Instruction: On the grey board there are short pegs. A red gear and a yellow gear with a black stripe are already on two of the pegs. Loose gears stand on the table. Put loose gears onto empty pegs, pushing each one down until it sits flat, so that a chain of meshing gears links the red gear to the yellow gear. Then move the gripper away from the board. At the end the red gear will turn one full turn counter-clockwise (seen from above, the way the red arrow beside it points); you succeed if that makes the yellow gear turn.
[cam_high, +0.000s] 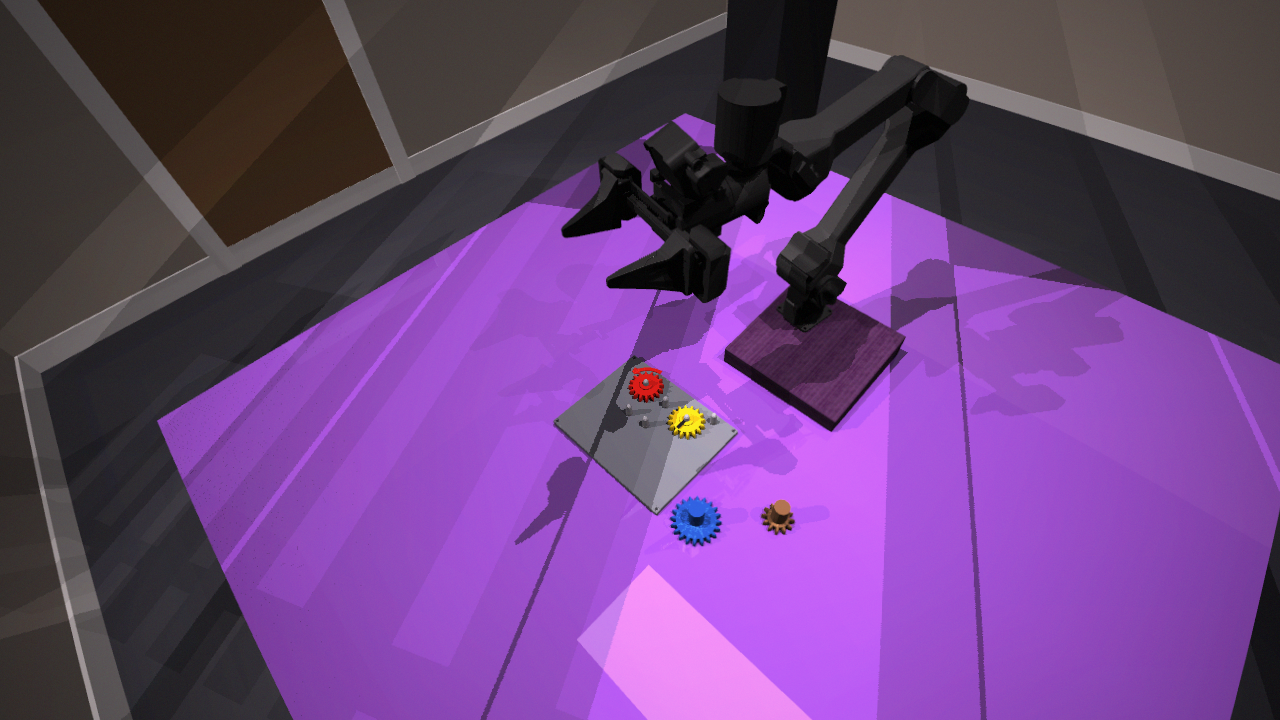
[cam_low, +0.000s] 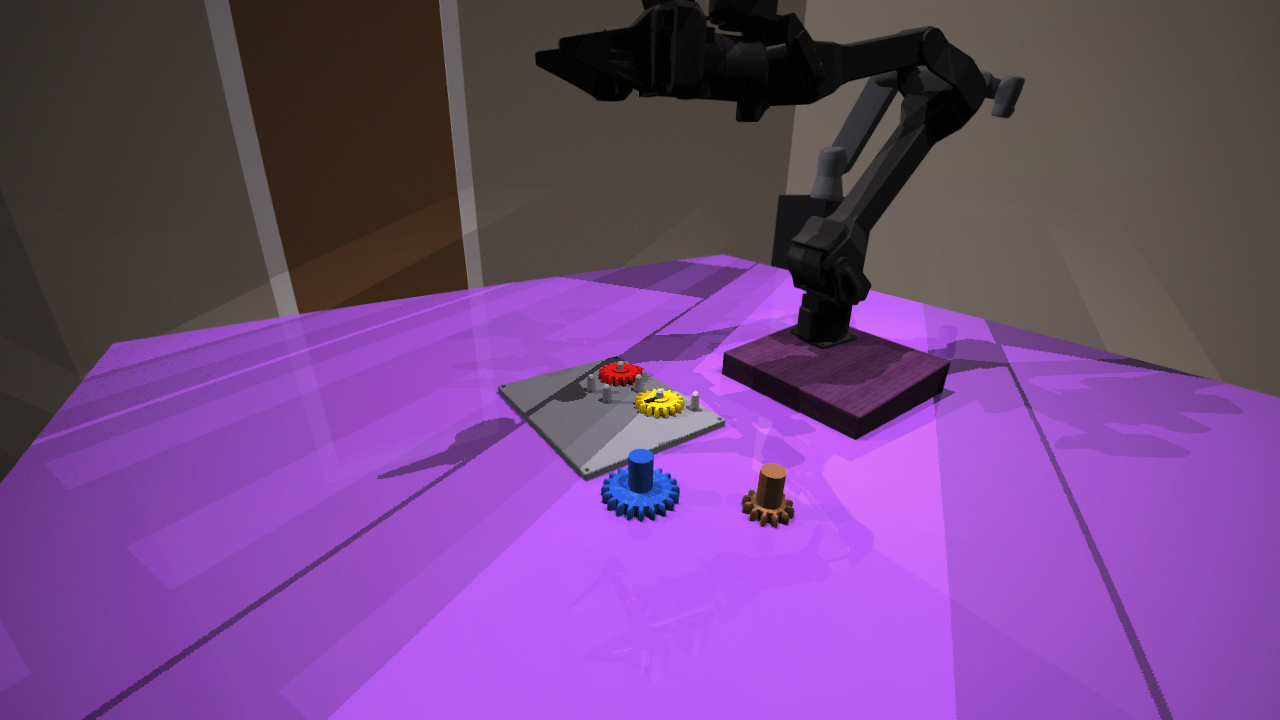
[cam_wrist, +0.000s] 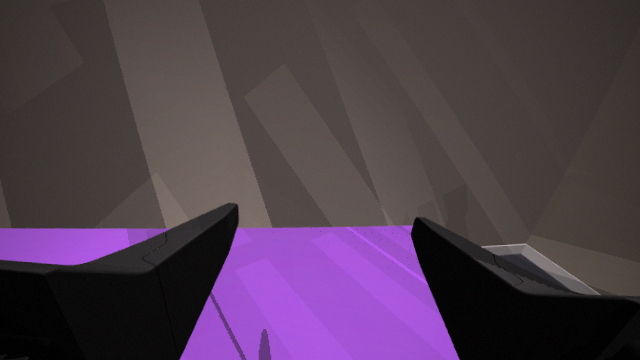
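Observation:
The grey board lies flat on the table. The red gear sits on a peg near its back corner. The yellow gear with a black stripe sits on a peg nearer the right corner. Several empty pegs stand near the two gears, one of them a peg right of the yellow gear. A large blue gear and a small brown gear, each with an upright handle, stand loose on the table. My gripper is open and empty, high above the table behind the board.
The arm's dark wooden base block stands right of the board. The purple table reaches around the board. The arm's shadows fall across the table and part of the board.

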